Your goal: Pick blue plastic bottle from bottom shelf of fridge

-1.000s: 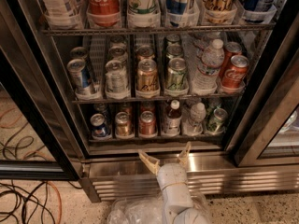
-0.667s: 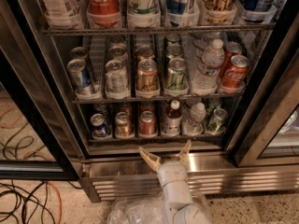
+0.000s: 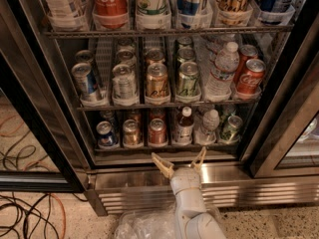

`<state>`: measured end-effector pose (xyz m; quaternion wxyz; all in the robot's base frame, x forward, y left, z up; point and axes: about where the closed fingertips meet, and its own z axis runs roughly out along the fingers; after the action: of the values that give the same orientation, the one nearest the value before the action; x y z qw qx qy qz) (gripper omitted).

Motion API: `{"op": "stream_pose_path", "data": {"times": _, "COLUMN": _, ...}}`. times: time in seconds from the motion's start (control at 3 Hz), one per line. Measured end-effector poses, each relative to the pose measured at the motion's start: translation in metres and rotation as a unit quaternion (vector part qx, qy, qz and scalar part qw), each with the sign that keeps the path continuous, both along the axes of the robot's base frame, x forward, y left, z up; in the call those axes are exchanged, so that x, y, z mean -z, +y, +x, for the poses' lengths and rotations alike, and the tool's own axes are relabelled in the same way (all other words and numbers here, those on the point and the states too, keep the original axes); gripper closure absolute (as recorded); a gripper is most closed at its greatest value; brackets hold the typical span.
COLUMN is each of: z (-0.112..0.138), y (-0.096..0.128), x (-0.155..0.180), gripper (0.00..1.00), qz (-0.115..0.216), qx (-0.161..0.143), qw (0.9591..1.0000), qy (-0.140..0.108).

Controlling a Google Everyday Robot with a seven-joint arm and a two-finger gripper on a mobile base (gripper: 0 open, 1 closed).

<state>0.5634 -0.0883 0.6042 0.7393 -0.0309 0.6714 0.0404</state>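
The fridge [image 3: 67, 93] is being shown with a dark frame, grey wire racks and a shiny steel grille [image 3: 249, 188] with long flat ribs at its foot. The bottom shelf [image 3: 112, 150] is made of thin metal wire, and clear plastic trays are being used on it as lanes.

The plastic bottle [image 3: 185, 127] is being kept upright in the lane just right of the middle, at the near edge of that surface. It is small and round, with a white screw cap, a pale label band and a dark red-brown drink inside. To its left, a red can [image 3: 157, 132], a gold can [image 3: 131, 132] and a blue can [image 3: 105, 134] are being held in their own lanes, each one shiny and round. To its right, a clear ribbed water bottle [image 3: 209, 126] is being kept, with a green can [image 3: 232, 127] beyond it. On the rack above, more cans are being lined up, along with a taller water bottle [image 3: 222, 71] and red cola cans [image 3: 250, 74].

The tool [image 3: 178, 153] is being held low on the near side, just in front of the steel sill, apart from the bottle. Its two tan fingers [image 3: 162, 166] are being spread wide like a V, and nothing is being gripped. It is being carried on a smooth white arm [image 3: 187, 203], with crinkly clear plastic wrap [image 3: 144, 225] beside the arm's lower part. Thin cables [image 3: 20, 218] are being left on the speckled floor at the left.
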Motion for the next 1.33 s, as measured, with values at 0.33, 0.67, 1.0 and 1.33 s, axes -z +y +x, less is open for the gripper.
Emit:
{"op": "stream_pose_path", "data": {"times": 0.33, "z": 0.010, "y": -0.002, "x": 0.007, "gripper": 0.00, "qz": -0.006, "qx": 0.006, "qw": 1.0000, "qy": -0.002}}
{"op": "stream_pose_path", "data": {"times": 0.67, "z": 0.021, "y": -0.005, "x": 0.011, "gripper": 0.00, "qz": -0.010, "qx": 0.012, "qw": 0.9999, "qy": -0.004}}
{"op": "stream_pose_path", "data": {"times": 1.0, "z": 0.048, "y": -0.026, "x": 0.006, "gripper": 0.00, "qz": -0.012, "qx": 0.044, "qw": 0.9989, "qy": -0.013}}
{"op": "stream_pose_path", "data": {"times": 1.33, "z": 0.048, "y": -0.026, "x": 0.006, "gripper": 0.00, "qz": -0.012, "qx": 0.044, "qw": 0.9989, "qy": -0.013}}
